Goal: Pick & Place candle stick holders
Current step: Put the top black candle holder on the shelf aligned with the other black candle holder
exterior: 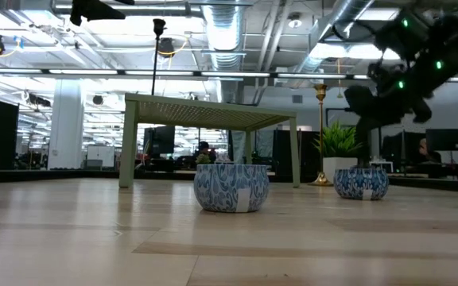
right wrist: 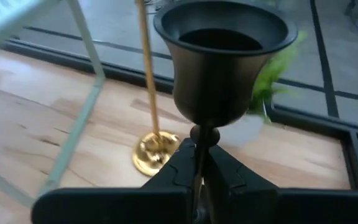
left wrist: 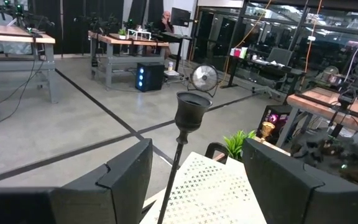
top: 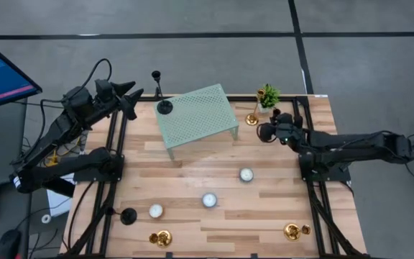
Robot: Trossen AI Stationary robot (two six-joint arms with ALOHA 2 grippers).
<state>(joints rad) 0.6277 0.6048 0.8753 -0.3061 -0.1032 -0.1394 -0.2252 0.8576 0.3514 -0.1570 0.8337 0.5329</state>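
Right gripper (right wrist: 199,163), at the high view's upper right, pinches the thin stem of a black bell-cupped metal candle holder (right wrist: 221,59) — probably rigid, top-heavy and slick, best held low on the stem.

Around me lay a grey concrete floor (top: 192,18) crossed by dark lines. Behind stood workbenches (left wrist: 126,40), monitors, and ceiling ducts (exterior: 229,32) under bright lights.
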